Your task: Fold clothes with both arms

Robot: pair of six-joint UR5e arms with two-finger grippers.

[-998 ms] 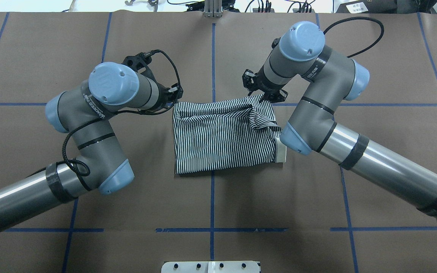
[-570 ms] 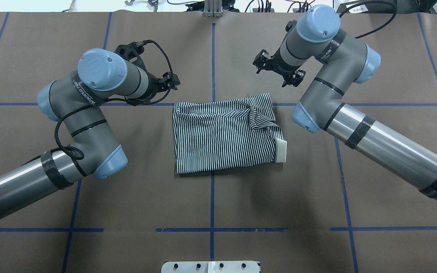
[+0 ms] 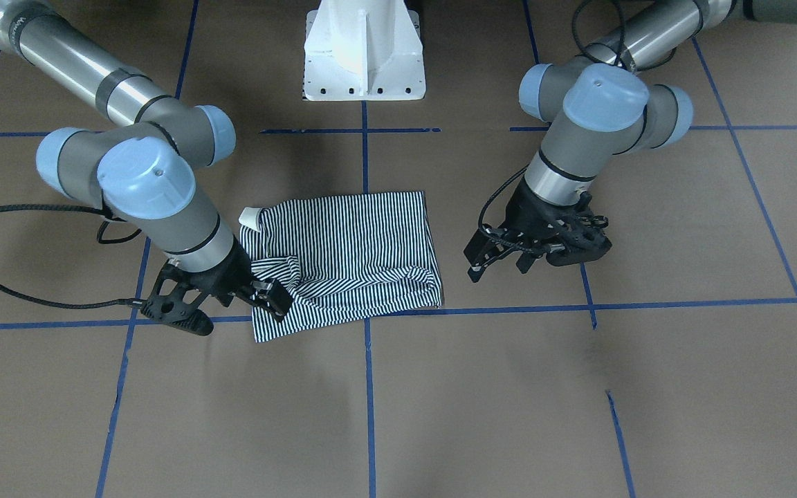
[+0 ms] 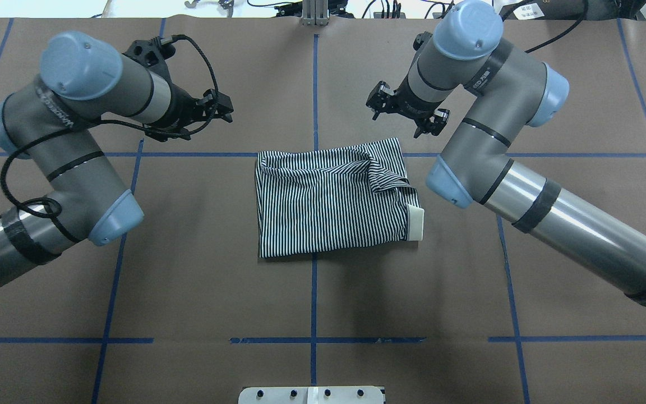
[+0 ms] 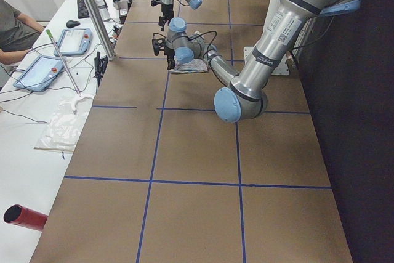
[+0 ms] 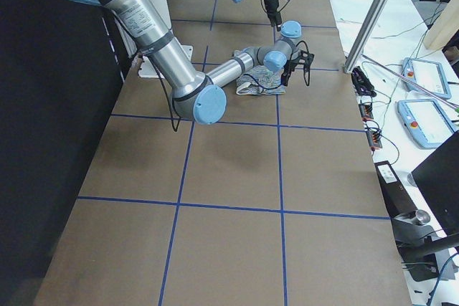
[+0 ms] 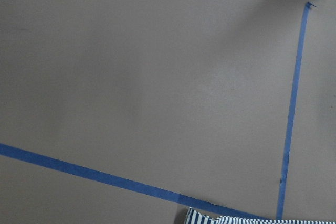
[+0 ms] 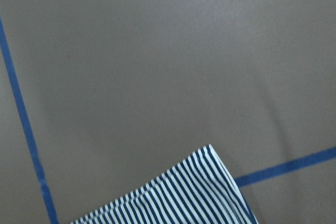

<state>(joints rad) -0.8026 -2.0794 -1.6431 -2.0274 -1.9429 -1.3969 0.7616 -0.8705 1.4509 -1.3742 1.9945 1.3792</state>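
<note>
The striped polo shirt (image 4: 328, 196) lies folded into a rough rectangle at the table's middle. Its cream collar (image 4: 416, 223) sticks out at the right edge, and the far edge is rumpled. It also shows in the front-facing view (image 3: 350, 256). My left gripper (image 4: 223, 109) hangs open and empty above the table, left of the shirt's far-left corner; it shows in the front-facing view (image 3: 499, 266) too. My right gripper (image 4: 403, 114) is open and empty, just beyond the shirt's far-right corner (image 8: 210, 153). Only a shirt corner (image 7: 210, 217) shows in the left wrist view.
Blue tape lines (image 4: 314, 84) grid the brown table cover. The white pedestal base (image 3: 364, 55) stands at the robot's side. A metal post (image 4: 314, 14) rises at the far edge. A side bench with tablets (image 5: 55, 53) and a seated person lies beyond the table.
The right gripper has let go of the shirt's far-right edge and risen away from it. The left arm has swung left and away from the shirt. The shirt has not moved.
</note>
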